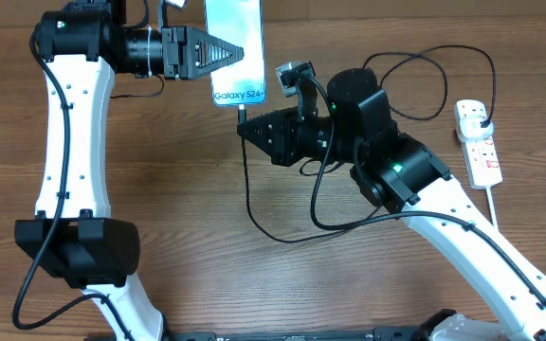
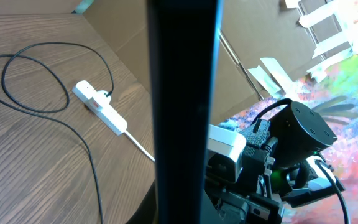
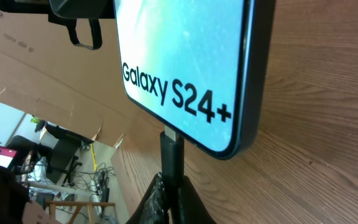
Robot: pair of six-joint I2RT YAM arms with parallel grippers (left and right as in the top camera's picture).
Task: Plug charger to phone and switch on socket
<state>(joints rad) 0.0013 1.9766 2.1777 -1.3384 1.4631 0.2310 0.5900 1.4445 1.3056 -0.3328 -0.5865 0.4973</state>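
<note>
Left claw (image 1: 240,52) clamps the phone (image 1: 238,21). Right claw (image 1: 243,127) pinches the charger (image 3: 171,155) tip at its port. Its plug sits in the socket (image 1: 482,150).

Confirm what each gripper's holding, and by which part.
Left gripper clamps the phone mid-length from a long side; right gripper pinches the charger just behind its connector tip, at the phone's bottom edge.

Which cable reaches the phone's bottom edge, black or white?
The thin black charger, held at the phone by the right gripper; the thick white cord only leaves the socket.
</note>
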